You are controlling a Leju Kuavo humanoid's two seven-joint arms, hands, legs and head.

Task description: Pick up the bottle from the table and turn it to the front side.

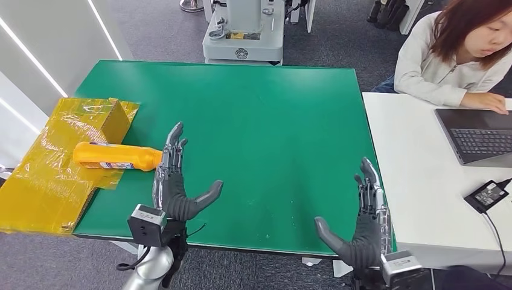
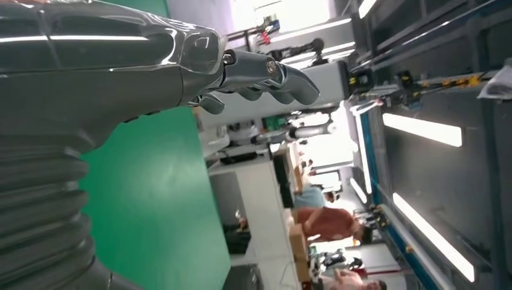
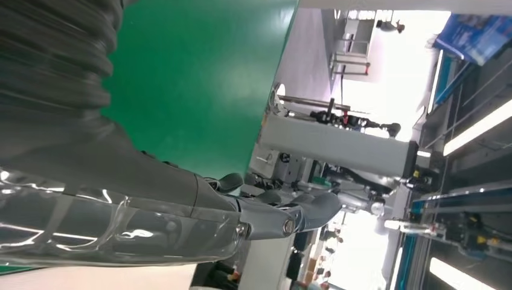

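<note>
Right now I have the orange plastic bottle with its label band [image 1: 116, 156] lying on its side at the left edge of the green-topped table [image 1: 265, 121], on top of a yellow-wrapped box [image 1: 115, 119] that juts off that edge. Its long axis runs across my view, left to right, with the narrower neck end pointing toward the middle of the table. My left hand [image 1: 175, 181] stands just beside that neck end, fingers spread and pointing away from me, thumb swung out toward the table's centre, holding nothing; the fingertips are higher than the cap and do not touch it. My right hand [image 1: 362, 223] is well apart from the bottle, at the table's near right corner, also spread wide and empty. So the left hand is plainly the nearer one, and I judge the coming move calls for shifting it leftward over the bottle's body and closing across the short axis. There is a white and blue label band on the bottle, but its print is too small for me to read. A person in a pale top [image 1: 447, 54] sits at the white desk [image 1: 416, 181] on the right, working on a dark laptop [image 1: 477, 136].
</note>
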